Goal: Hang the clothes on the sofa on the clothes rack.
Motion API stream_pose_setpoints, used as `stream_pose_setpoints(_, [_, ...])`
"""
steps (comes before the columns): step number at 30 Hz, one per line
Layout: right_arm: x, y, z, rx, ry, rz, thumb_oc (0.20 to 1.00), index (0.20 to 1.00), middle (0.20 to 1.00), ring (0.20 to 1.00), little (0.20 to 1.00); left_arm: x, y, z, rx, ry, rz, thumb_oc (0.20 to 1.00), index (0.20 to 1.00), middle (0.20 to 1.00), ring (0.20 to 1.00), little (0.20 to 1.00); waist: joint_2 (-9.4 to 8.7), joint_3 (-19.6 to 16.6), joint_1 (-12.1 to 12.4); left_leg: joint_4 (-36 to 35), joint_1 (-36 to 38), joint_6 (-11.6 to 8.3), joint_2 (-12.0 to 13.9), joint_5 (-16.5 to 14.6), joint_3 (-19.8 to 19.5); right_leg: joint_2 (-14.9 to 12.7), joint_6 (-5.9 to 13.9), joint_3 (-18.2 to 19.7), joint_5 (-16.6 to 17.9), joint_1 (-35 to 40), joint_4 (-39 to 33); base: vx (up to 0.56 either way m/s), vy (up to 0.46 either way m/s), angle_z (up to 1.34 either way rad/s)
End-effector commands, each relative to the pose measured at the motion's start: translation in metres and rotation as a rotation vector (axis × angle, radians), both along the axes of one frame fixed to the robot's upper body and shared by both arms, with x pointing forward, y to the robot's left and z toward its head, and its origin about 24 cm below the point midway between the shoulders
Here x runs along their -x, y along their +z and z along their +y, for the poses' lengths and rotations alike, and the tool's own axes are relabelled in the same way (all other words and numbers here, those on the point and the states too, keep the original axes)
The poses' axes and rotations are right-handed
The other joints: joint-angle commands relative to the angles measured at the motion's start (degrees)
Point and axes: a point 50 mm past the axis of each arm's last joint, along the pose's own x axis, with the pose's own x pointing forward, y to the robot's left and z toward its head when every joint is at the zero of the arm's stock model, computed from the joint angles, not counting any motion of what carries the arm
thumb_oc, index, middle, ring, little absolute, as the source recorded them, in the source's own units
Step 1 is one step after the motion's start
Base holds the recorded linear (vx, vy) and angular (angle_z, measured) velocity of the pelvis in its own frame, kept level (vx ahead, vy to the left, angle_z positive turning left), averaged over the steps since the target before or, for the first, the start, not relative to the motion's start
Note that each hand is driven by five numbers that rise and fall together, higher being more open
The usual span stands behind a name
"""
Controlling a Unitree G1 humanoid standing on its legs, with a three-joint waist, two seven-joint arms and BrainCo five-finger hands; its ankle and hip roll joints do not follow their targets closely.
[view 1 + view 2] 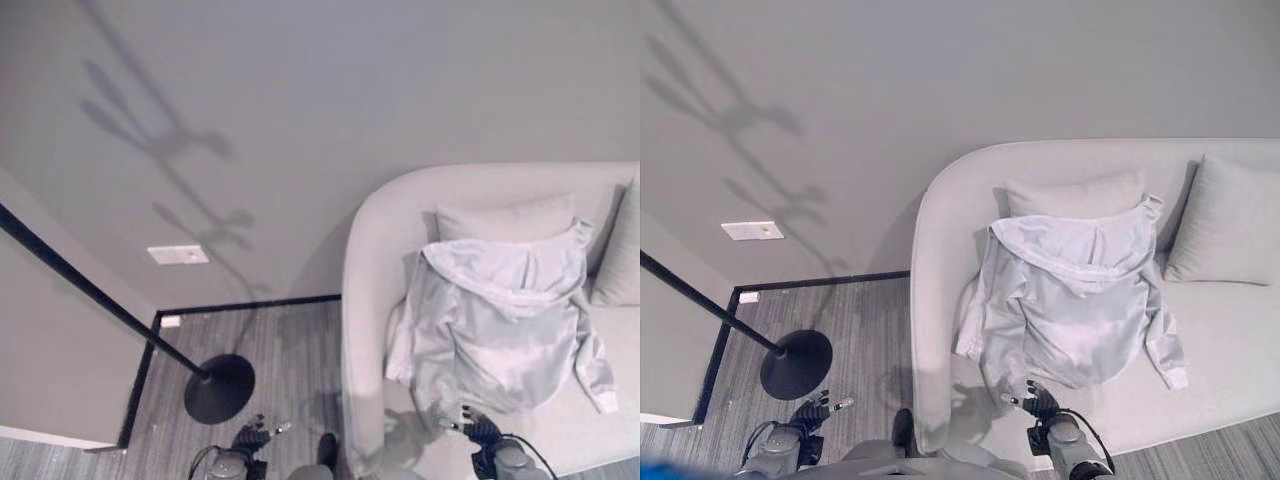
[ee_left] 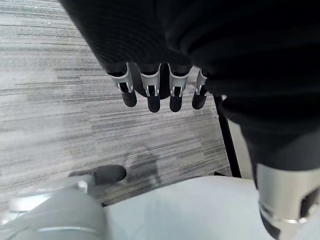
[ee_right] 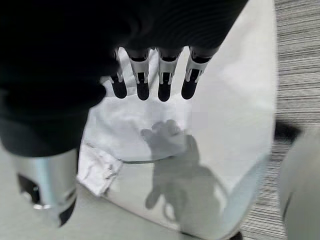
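Observation:
A pale grey hooded jacket (image 1: 505,320) lies spread on the light grey sofa (image 1: 375,260), its hood against a back cushion (image 1: 505,218). The clothes rack is a black pole (image 1: 95,295) slanting up from a round black base (image 1: 220,388) on the floor at the left. My right hand (image 1: 1040,401) hovers open just above the jacket's lower hem (image 3: 130,135), apart from the cloth. My left hand (image 1: 255,436) hangs open over the floor near the rack's base, holding nothing.
A second cushion (image 1: 1225,222) leans at the sofa's right end. A grey wall stands behind the sofa, with a white plate (image 1: 178,254) low on it. Black skirting (image 1: 250,302) borders the grey striped floor (image 1: 280,350) between rack and sofa.

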Motion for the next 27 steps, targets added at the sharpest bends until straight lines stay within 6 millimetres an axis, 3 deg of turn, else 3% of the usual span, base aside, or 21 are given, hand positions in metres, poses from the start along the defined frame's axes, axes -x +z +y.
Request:
stream_pose_setpoints(1, [-0.011,0.009,-0.011,0.027,0.025,-0.058,1.000,1.000,1.000,1.000,1.000,-0.009,0.008,0.009,-0.023,0.016,-0.065,1.000,1.000,1.000,1.000,1.000,-2.17,-0.95,1.24,0.14,4.94,-4.84,2.21,-5.15,-0.60,0.91,2.47,5.61,8.16,-4.23,0.00,0.03,-0.451,0.29])
stream_pose_setpoints(4, [-0.010,0.009,-0.012,0.034,0.032,-0.059,1.000,1.000,1.000,1.000,1.000,-0.008,0.007,0.011,-0.025,0.016,-0.062,1.000,1.000,1.000,1.000,1.000,-2.96,-1.28,1.94,-0.01,4.67,-6.85,4.41,-4.20,-0.91,2.23,3.28,1.74,5.76,-2.35,-2.82,0.00,-0.305,0.20])
stream_pose_setpoints(9, [-0.007,0.013,-0.034,0.084,-0.019,-0.070,1.000,1.000,1.000,1.000,1.000,-0.010,0.005,-0.003,0.023,0.032,-0.081,1.000,1.000,1.000,1.000,1.000,-0.93,-0.22,1.25,-0.01,1.56,-10.99,9.79,1.44,-3.46,9.41,-0.01,-0.83,0.38,0.37,-6.05,-0.08,-0.377,0.30])
stream_pose_setpoints(11, [-0.005,0.015,-0.045,0.106,-0.051,-0.073,1.000,1.000,1.000,1.000,1.000,-0.015,0.005,-0.011,0.050,0.028,-0.097,1.000,1.000,1.000,1.000,1.000,0.25,0.90,0.03,-0.01,-0.41,-11.34,11.52,4.84,-0.11,12.29,-1.84,-2.90,-1.74,1.20,-6.05,-0.14,-0.283,0.27])
stream_pose_setpoints(12, [-0.005,0.015,-0.045,0.106,-0.051,-0.073,1.000,1.000,1.000,1.000,1.000,-0.015,0.005,-0.011,0.050,0.028,-0.098,1.000,1.000,1.000,1.000,1.000,0.27,0.89,-0.01,-0.01,-0.44,-11.36,11.54,4.86,-0.16,12.32,-1.86,-2.94,-1.74,1.19,-6.05,-0.13,-0.214,0.49])
stream_pose_setpoints(14, [-0.003,0.015,-0.050,0.124,-0.061,-0.064,1.000,1.000,1.000,1.000,1.000,-0.016,0.005,-0.014,0.051,0.019,-0.096,1.000,1.000,1.000,1.000,1.000,0.45,1.48,-0.49,-0.01,-1.92,-10.81,12.28,7.09,4.27,13.05,-2.79,-4.15,-2.25,1.42,-6.05,-0.10,-0.151,0.47])
stream_pose_setpoints(16, [0.000,0.014,-0.052,0.127,-0.071,-0.052,1.000,1.000,1.000,1.000,1.000,-0.013,0.004,-0.014,0.054,0.021,-0.090,1.000,1.000,1.000,1.000,1.000,0.07,1.20,-0.51,0.37,-1.29,-9.52,10.87,5.75,5.73,13.48,-3.25,-4.74,-1.88,0.97,-6.05,-0.09,-0.186,0.38])
stream_pose_setpoints(17, [0.002,0.014,-0.054,0.130,-0.073,-0.045,1.000,1.000,1.000,1.000,1.000,-0.010,0.003,-0.014,0.053,0.017,-0.080,1.000,1.000,1.000,1.000,1.000,-0.70,1.37,-0.18,3.13,-0.15,-7.75,6.95,1.69,3.22,13.00,-3.77,-5.14,-0.99,0.83,-6.05,-0.09,-0.177,0.29])
stream_pose_setpoints(18, [0.003,0.013,-0.054,0.127,-0.074,-0.041,1.000,1.000,1.000,1.000,1.000,-0.009,0.002,-0.014,0.053,0.017,-0.073,1.000,1.000,1.000,1.000,1.000,-1.20,1.20,-0.15,4.82,-0.05,-6.80,4.74,-0.57,1.79,12.78,-3.94,-5.06,-0.50,0.45,-6.05,-0.07,-0.125,0.21])
stream_pose_setpoints(19, [0.003,0.013,-0.054,0.127,-0.074,-0.041,1.000,1.000,1.000,1.000,1.000,-0.009,0.002,-0.014,0.053,0.017,-0.073,1.000,1.000,1.000,1.000,1.000,-1.20,1.07,-0.22,4.88,-0.27,-6.78,4.73,-0.54,1.72,12.78,-3.94,-5.12,-0.45,0.29,-6.05,-0.06,-0.060,-0.02])
stream_pose_setpoints(20, [0.003,0.013,-0.053,0.120,-0.074,-0.041,1.000,1.000,1.000,1.000,1.000,-0.006,0.001,-0.013,0.050,0.019,-0.061,1.000,1.000,1.000,1.000,1.000,-1.78,0.45,-0.22,6.41,0.64,-4.74,0.30,-4.48,0.58,12.70,-4.14,-5.07,0.11,-0.63,-6.05,-0.04,-0.022,-0.04])
stream_pose_setpoints(21, [0.006,0.012,-0.054,0.122,-0.072,-0.027,1.000,1.000,1.000,1.000,1.000,-0.001,-0.001,-0.012,0.044,0.024,-0.043,1.000,1.000,1.000,1.000,1.000,-1.61,-0.12,-0.33,5.56,1.74,-3.83,-1.11,-5.69,1.30,13.15,-4.02,-5.19,-0.01,-0.85,-6.05,-0.04,-0.022,0.15])
stream_pose_setpoints(27, [0.004,0.011,-0.046,0.099,-0.077,-0.040,1.000,1.000,1.000,1.000,1.000,-0.001,0.000,-0.008,0.026,0.013,-0.034,1.000,1.000,1.000,1.000,1.000,-1.24,-1.44,-0.58,2.48,3.49,-3.28,-2.95,-5.17,2.64,13.08,-3.90,-7.34,0.76,-0.85,-6.05,0.01,0.056,0.24])
